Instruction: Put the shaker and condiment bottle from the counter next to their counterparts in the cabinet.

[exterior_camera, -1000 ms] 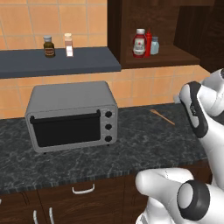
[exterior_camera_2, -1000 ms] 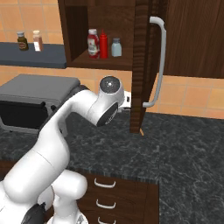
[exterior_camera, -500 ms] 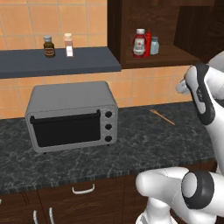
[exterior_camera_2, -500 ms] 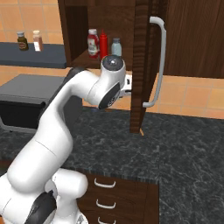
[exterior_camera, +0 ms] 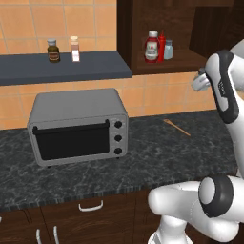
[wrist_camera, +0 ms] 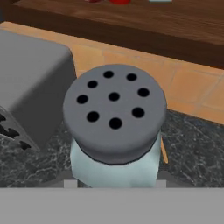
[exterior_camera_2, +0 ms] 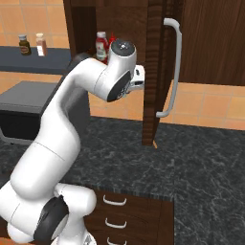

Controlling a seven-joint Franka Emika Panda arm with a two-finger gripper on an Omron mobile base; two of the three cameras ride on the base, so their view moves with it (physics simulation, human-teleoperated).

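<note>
The shaker (wrist_camera: 114, 131), pale blue and see-through with a grey holed top, sits close in the hand view with my gripper (wrist_camera: 115, 183) shut on it. In the left base view my gripper (exterior_camera: 200, 82) hangs high over the counter (exterior_camera: 157, 157), right of and a little below the cabinet (exterior_camera: 164, 66) floor. On that floor stand the condiment bottle (exterior_camera: 151, 46), a slim red bottle (exterior_camera: 162, 46) and a small grey-blue shaker (exterior_camera: 168, 49) side by side. In the right base view the hand (exterior_camera_2: 138, 79) is just left of the open door.
A grey toaster oven (exterior_camera: 76, 126) stands on the counter at left. A thin wooden stick (exterior_camera: 177, 127) lies by the back wall. The blue-grey wall shelf (exterior_camera: 62, 67) carries a brown jar (exterior_camera: 53, 50) and a tall pale shaker (exterior_camera: 74, 48). The open cabinet door (exterior_camera_2: 158, 72) juts out over the counter.
The arm has lifted, carrying the hand and the shaker upward toward the level of the cabinet floor. The things in the cabinet have not moved.
</note>
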